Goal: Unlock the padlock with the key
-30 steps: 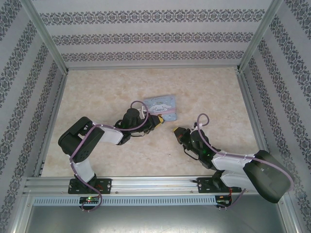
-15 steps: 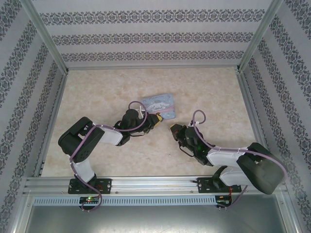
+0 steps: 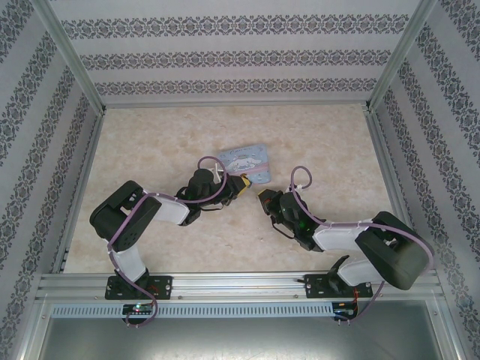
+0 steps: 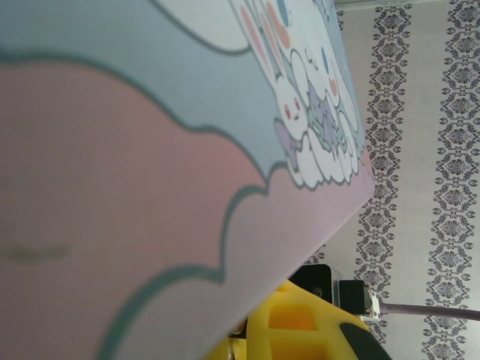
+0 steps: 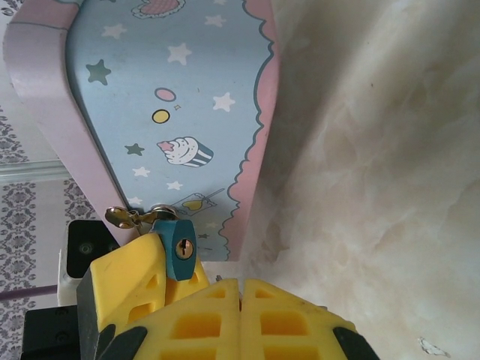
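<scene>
Fingers (image 5: 289,319) of the right hand (image 5: 240,292), yellow and pressed together with nothing seen between them, face the small teal padlock (image 5: 180,251) hanging on the tilted pale blue cartoon-printed tin (image 5: 172,97). A gold piece, possibly the key (image 5: 122,217), sits beside its shackle. Left hand (image 3: 245,184) touches the tin, grip hidden. Risk: a keyless push could topple the tin. Marbled beige surface (image 5: 375,150); patterned walls (image 3: 240,60).

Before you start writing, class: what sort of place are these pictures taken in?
Probably a robot test cell, not a home: two robot arms bolted to an aluminium rail, a marble-look tabletop boxed in by metal posts, and printed wallpaper panels serving as backdrop walls.
</scene>
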Tool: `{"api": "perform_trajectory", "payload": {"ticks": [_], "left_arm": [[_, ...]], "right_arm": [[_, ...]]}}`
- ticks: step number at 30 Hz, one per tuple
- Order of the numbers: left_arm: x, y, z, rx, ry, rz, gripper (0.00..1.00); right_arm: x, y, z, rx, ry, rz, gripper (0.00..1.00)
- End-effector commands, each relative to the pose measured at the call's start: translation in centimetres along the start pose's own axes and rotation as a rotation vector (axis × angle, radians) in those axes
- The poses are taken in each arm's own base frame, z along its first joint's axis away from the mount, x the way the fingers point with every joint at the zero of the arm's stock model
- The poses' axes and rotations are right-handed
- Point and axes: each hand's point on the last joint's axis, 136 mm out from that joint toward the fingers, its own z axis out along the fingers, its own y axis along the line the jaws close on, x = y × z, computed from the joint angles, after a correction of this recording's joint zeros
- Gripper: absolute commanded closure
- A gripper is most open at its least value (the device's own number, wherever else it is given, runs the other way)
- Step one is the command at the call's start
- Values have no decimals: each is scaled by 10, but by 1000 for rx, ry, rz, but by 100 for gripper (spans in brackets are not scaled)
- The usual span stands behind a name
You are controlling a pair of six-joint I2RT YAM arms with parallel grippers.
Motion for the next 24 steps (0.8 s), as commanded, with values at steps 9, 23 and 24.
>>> {"api": "perform_trajectory", "payload": {"ticks": [9,23,24], "left_arm": [[-5,-15,-4,64,-24,19,100],[-4,-15,-3,66,-20,18,100],[-4,-15,-3,66,-20,18,100]], "right_arm": [[-6,16,6,-45,-31,8,100],[-8,28,15,-68,-26,13,100],[-8,28,15,-68,-28,14,100]]}}
